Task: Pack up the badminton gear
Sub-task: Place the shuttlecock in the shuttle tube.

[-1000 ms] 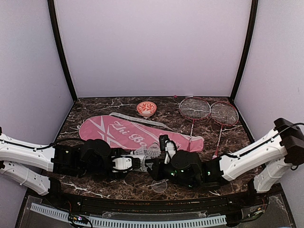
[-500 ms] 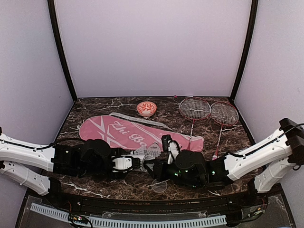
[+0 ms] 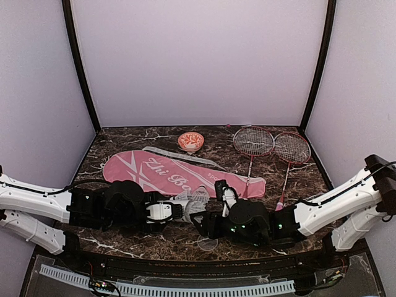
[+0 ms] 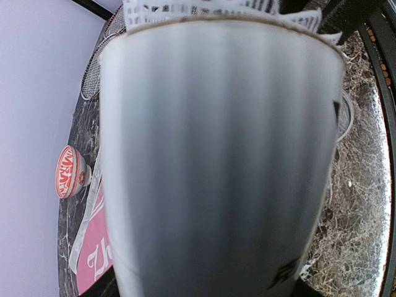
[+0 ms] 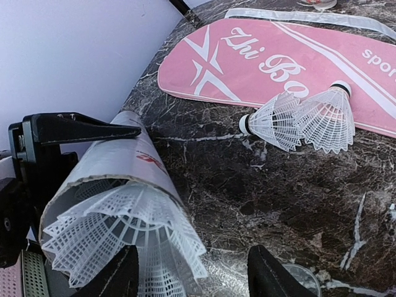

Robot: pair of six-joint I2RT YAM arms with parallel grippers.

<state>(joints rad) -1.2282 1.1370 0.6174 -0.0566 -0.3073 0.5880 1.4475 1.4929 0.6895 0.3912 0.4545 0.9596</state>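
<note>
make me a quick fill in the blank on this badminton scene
1. The left gripper holds the white ___.
2. ___ shuttlecocks lie loose by the pink cover.
3. The cover reads "Zhi ___".
4. The right gripper has its jaws ___.

Missing words: tube; two; Bo; open.
</note>
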